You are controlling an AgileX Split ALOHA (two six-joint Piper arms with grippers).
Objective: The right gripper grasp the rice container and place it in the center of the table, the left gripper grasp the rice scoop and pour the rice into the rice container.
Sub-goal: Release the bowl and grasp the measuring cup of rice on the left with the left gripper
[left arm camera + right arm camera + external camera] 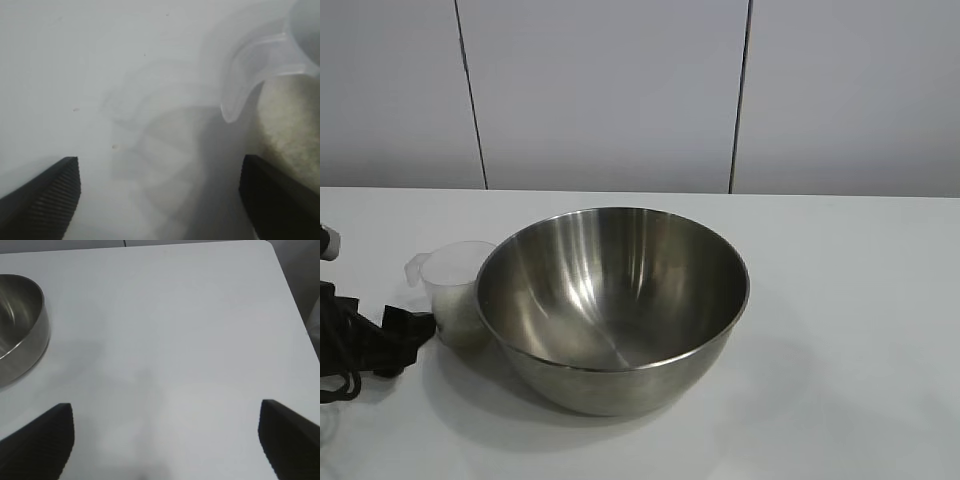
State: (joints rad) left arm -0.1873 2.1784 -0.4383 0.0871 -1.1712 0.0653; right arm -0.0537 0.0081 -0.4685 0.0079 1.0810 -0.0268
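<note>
One rice container [612, 305], one rice scoop [454, 292], two open hands.

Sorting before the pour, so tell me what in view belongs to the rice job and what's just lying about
Job: rice container, rice scoop holding rice, open left gripper beside the scoop, open right gripper, table.
Lying about: nothing visible.

Lab bench (bare white table [860, 300])

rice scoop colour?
Clear, translucent plastic; the rice scoop holds pale white rice. Shows best in the left wrist view.
</note>
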